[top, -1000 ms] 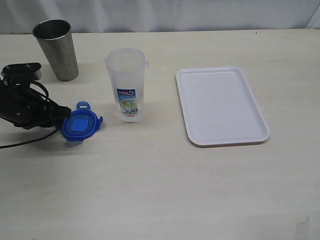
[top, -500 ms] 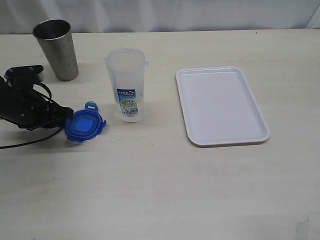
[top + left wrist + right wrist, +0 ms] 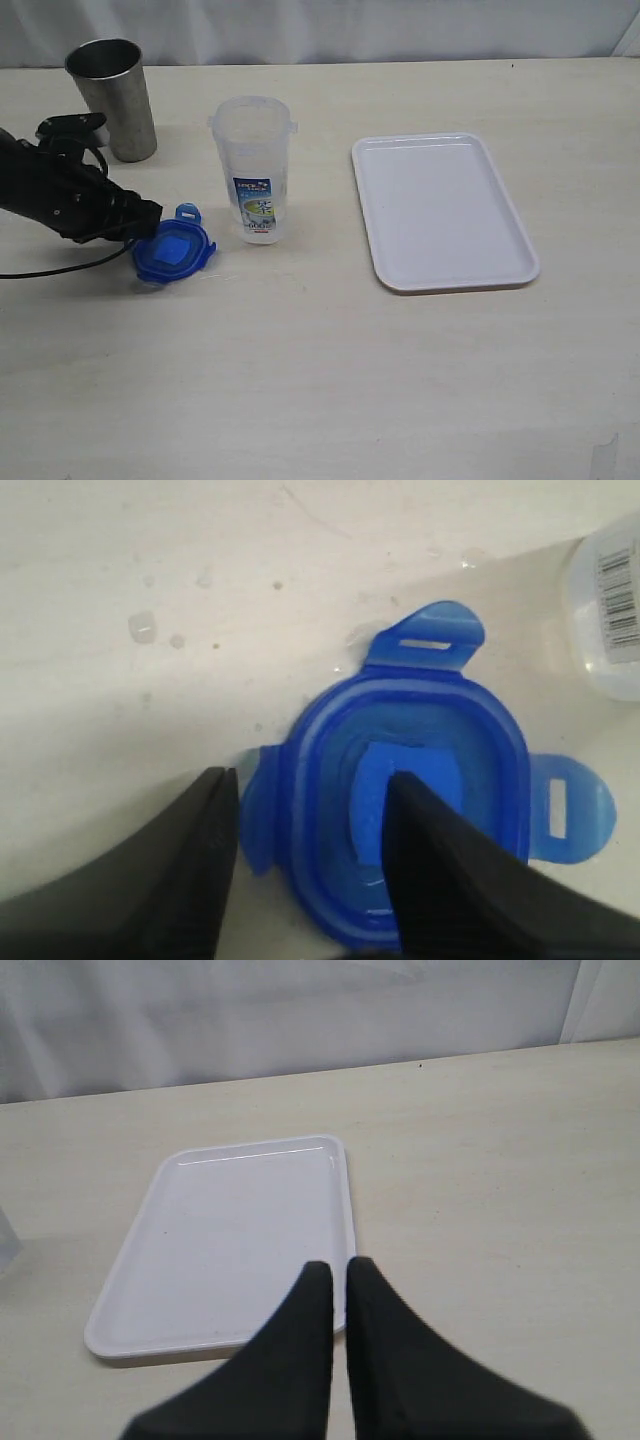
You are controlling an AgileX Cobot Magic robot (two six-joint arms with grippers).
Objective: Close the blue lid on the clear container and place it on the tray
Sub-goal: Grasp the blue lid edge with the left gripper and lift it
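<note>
The blue lid [image 3: 172, 252] lies on the table, left of the clear container [image 3: 253, 165], which stands upright and open. My left gripper [image 3: 145, 225] is open around the lid's rim. In the left wrist view one finger lies inside the blue lid [image 3: 430, 710] and the other outside its edge, so the left gripper [image 3: 310, 780] straddles the rim. The container's base [image 3: 610, 610] shows at that view's edge. The white tray [image 3: 445, 210] lies to the container's right. My right gripper [image 3: 338, 1265] is shut on nothing, with the tray ahead of it.
A tapered steel cup [image 3: 112, 98] stands at the back left, behind my left arm. A black cable trails from the left arm across the table's left side. A white curtain backs the table.
My left gripper has nudged the blue lid to the right, toward the clear container. The right gripper has not moved.
</note>
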